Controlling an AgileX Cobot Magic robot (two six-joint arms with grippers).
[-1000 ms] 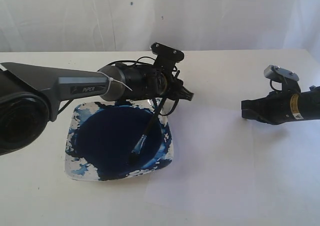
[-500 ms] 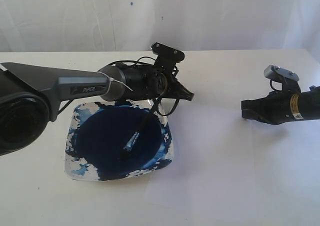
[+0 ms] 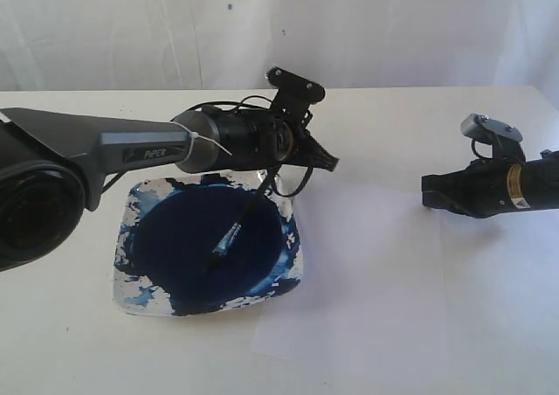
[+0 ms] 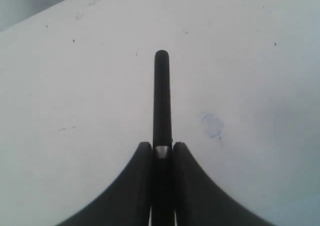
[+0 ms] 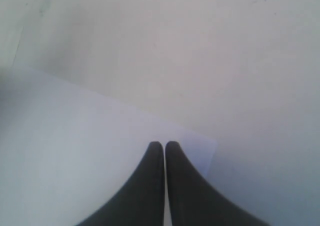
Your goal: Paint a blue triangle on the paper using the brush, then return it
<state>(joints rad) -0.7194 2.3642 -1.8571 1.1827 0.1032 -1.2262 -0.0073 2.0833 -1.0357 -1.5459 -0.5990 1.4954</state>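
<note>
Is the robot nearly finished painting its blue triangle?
No, it's only starting. Done: the left gripper holds the brush. In hand: its tip is down over the blue paint in the dish. Left: the paper is blank, so the whole triangle, then putting the brush back. The right gripper is shut near the paper's corner.

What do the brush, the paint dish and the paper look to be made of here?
The brush: smooth black handle with a slight sheen, plastic or lacquered wood, cannot tell which. Its small silvery ferrule is likely metal. The dish: rigid, shallow, white rim smeared blue, plastic or ceramic, unclear. The paper: thin, flat, matte white sheet, slightly brighter than the tabletop.
</note>
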